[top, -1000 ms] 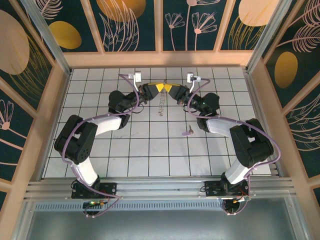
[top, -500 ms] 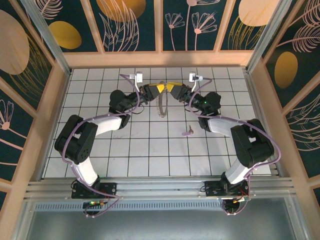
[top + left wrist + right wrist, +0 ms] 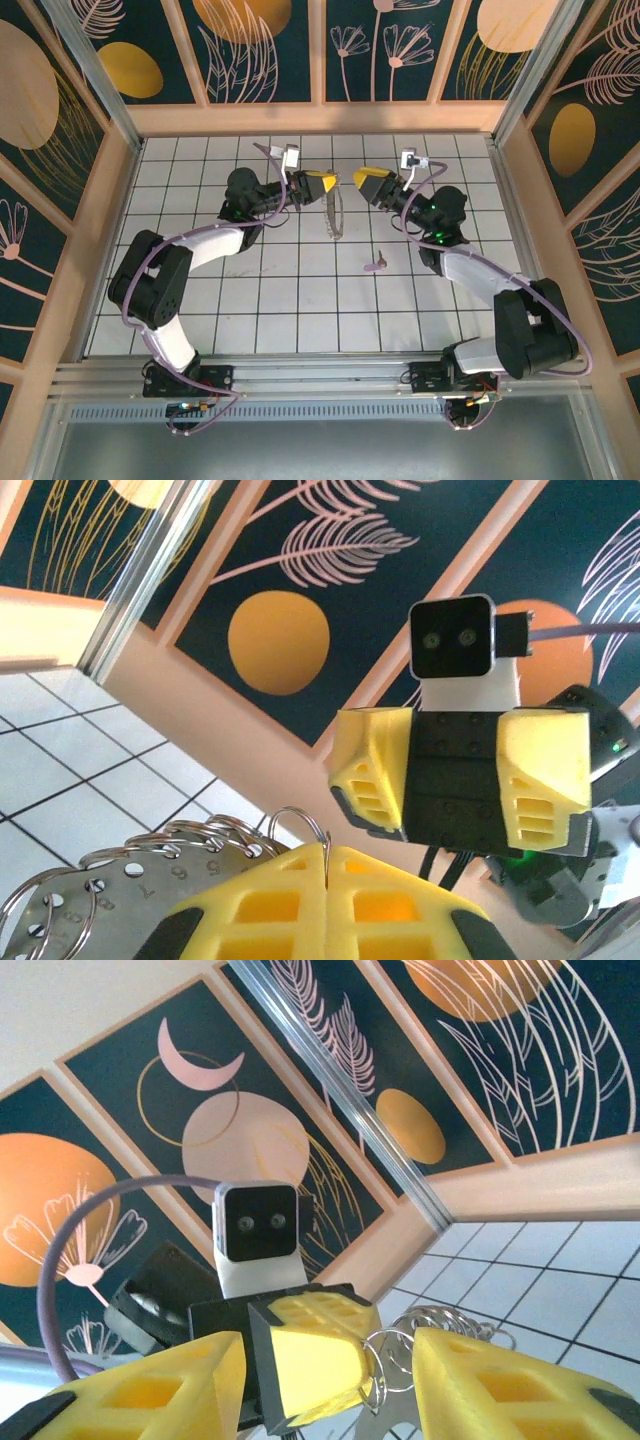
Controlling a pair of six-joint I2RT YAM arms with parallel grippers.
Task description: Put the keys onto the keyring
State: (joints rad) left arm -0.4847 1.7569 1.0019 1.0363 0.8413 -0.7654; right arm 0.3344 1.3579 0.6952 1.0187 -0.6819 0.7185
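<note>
- Noted the left tool [image 3: 322,187] clenched on the keyring [image 3: 333,215] — yellow fingers pressed together on one wire loop at its upper end.
- Saw the keyring hanging down from that grip over the far-middle tiles of the bench [image 3: 200,300]; could not tell whether its lower end touches the tiles.
- In the left wrist view, made out a pale metal strip with a row of small holes and several wire loops threaded through them.
- Logged the right tool [image 3: 360,180] as released — fingers [image 3: 480,1390] parted, grasping nothing.
- Placed the right tool opposite the left tool, tip facing tip across a small gap, just beside the keyring's upper end and apart from it in the top view.
- Found the key [image 3: 375,264] lying flat on the bench, alone, nearer the arm bases than the keyring and to its right, well apart from both tools.
- Could not make out the key's finer detail; too small.
</note>
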